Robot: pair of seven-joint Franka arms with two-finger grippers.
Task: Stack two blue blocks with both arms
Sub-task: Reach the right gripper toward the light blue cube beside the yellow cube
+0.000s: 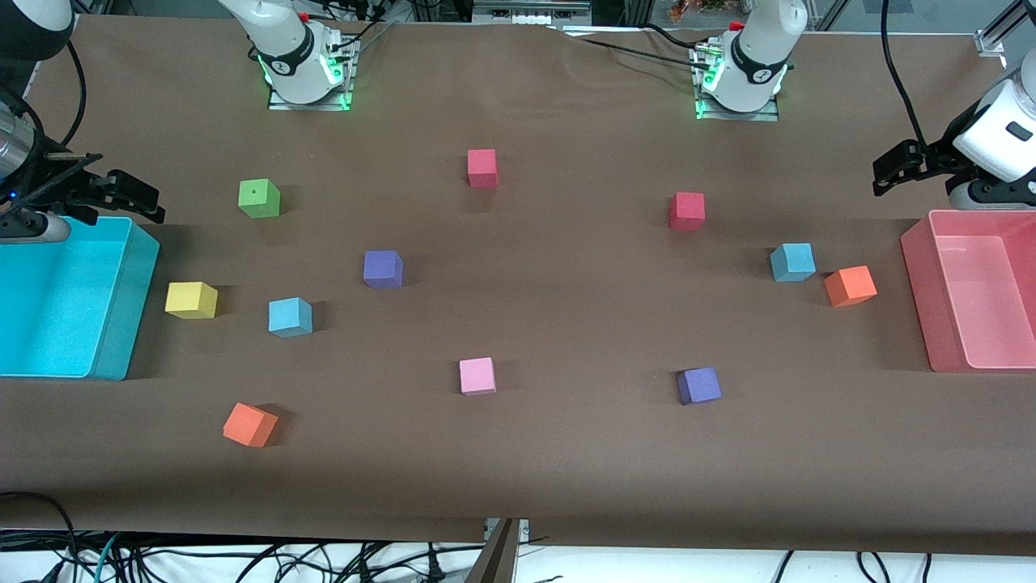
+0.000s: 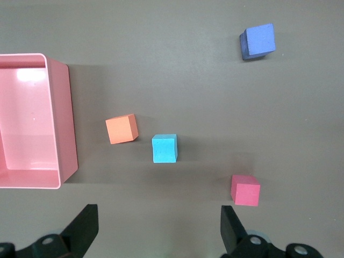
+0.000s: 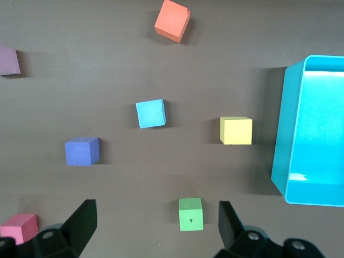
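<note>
Table: brown cloth (image 1: pixel 566 453), two blue blocks well apart.
Right-end block (image 1: pixel 290 317): near cyan bin (image 1: pixel 121 324); right gripper (image 1: pixel 121 194) released above table, probably nearer.
Left-end block (image 1: pixel 792 262): near pink bin (image 1: pixel 919 300); left gripper (image 1: pixel 902 168) released above table.

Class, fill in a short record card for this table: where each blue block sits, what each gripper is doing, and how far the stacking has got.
Blue block one: on the table beside the yellow cube
Blue block two: on the table beside an orange cube
Left gripper: open, above the table
Right gripper: open, above the table
Stack: not begun
</note>
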